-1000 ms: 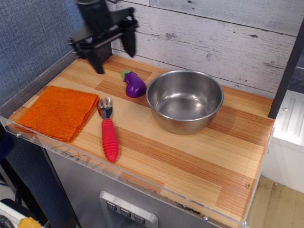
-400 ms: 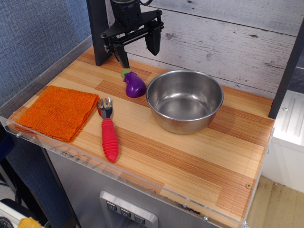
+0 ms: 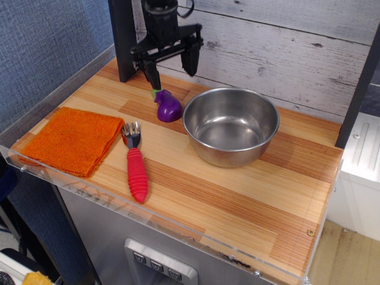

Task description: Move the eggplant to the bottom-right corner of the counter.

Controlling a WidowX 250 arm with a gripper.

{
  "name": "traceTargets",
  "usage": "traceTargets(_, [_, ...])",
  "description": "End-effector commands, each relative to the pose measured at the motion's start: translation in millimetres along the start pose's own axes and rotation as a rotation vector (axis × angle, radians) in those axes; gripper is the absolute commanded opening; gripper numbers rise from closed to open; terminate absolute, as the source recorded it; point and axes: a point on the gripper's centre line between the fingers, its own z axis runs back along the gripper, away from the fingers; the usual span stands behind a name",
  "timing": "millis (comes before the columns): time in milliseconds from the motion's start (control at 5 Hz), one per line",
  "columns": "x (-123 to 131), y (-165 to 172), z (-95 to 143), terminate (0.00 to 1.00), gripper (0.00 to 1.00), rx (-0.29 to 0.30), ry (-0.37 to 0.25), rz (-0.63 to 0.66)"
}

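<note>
The small glossy purple eggplant (image 3: 168,107) with a green stem cap lies on the wooden counter (image 3: 237,196), just left of the steel bowl (image 3: 231,126). My black gripper (image 3: 172,69) hangs open above and slightly behind the eggplant. Its left finger (image 3: 153,75) points down near the stem and its right finger (image 3: 191,59) is over the bowl's far-left rim. The jaws hold nothing.
A red-handled fork (image 3: 136,163) lies in front of the eggplant. An orange cloth (image 3: 74,139) sits at the left. A clear acrylic rim (image 3: 154,222) runs along the front edge. A dark post (image 3: 122,38) stands at the back left, against the plank wall.
The gripper has swung from the back left to the right, and in the last half second sunk slightly, now over the eggplant. The objects on the counter have not moved.
</note>
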Motion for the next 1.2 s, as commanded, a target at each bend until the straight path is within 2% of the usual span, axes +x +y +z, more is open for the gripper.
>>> traceTargets(0, [-8, -3, -2, 0.0, 1.0, 0.01, -0.032, -0.096])
traceTargets(200, [-13, -2, -14, 0.0, 1.0, 0.028, -0.009, -0.143])
traceTargets(600, [-11, 8, -24, 0.0, 1.0, 0.065, -0.005, -0.154])
traceTargets(800, [-11, 11, -25, 0.0, 0.0, 0.062, -0.01, -0.164])
traceTargets(1000, [-10, 9, -20, 0.0, 0.0, 0.04, -0.024, -0.157])
